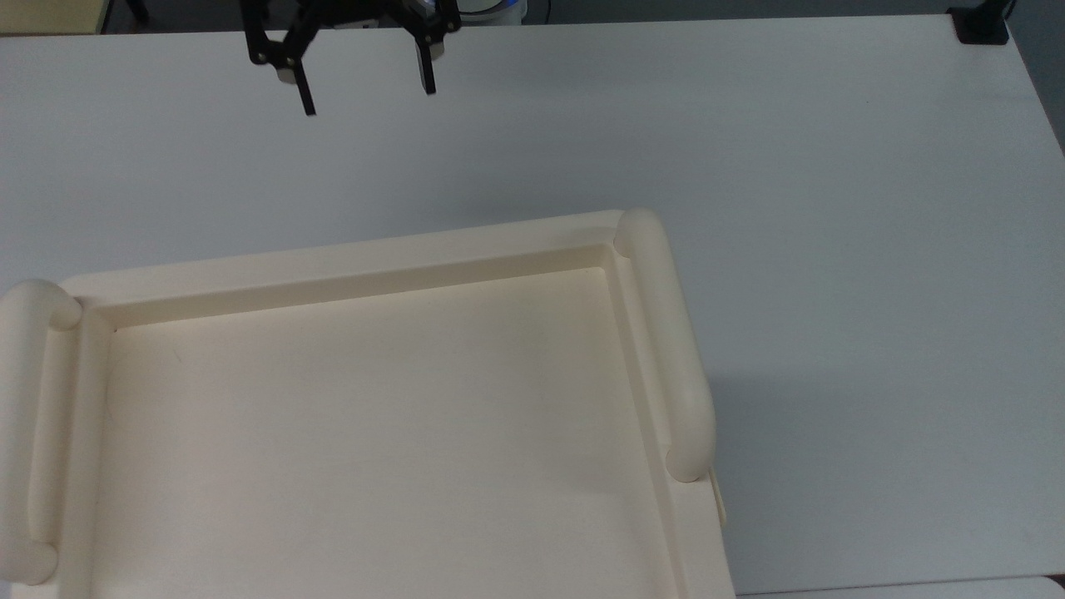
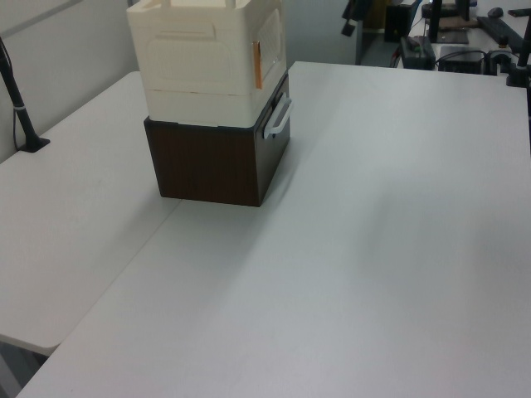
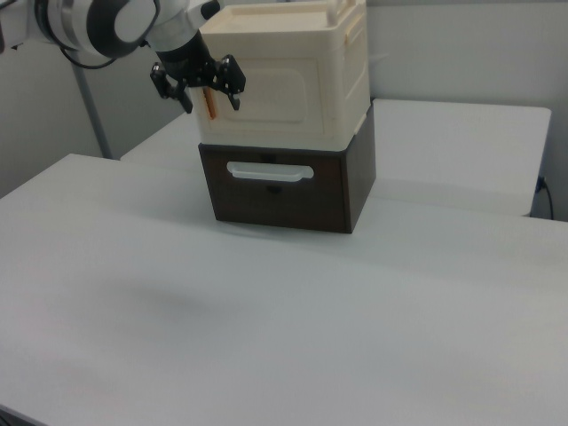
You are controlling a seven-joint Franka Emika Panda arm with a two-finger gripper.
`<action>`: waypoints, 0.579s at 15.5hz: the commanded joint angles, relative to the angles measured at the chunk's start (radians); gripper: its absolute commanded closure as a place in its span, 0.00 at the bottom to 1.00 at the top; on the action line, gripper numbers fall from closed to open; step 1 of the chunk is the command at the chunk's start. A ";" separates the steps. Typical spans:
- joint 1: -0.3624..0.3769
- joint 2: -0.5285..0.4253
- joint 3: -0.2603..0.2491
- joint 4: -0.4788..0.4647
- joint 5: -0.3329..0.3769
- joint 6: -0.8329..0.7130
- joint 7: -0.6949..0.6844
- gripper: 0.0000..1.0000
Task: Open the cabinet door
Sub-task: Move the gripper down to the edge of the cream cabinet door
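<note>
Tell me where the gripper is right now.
In the top view the gripper hangs open at the table's far edge, upper left; in the right view it sits before the cream cabinet's upper left corner.

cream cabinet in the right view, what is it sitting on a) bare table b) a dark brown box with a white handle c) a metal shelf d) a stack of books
b: in the right view the cream cabinet rests on a dark brown box with a white handle.

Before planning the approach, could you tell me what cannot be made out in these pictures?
Left view: the flat cream cabinet door is nearly edge-on, its handle too small to tell.
Right view: the open black two-finger gripper covers part of the door.
Top view: the lower edge cuts off the recessed cream cabinet top.
</note>
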 commanded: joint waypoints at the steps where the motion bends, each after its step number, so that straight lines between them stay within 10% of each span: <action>1: 0.041 0.032 -0.004 -0.002 0.061 0.140 0.061 0.15; 9: 0.102 0.094 0.001 -0.002 0.184 0.353 0.069 0.31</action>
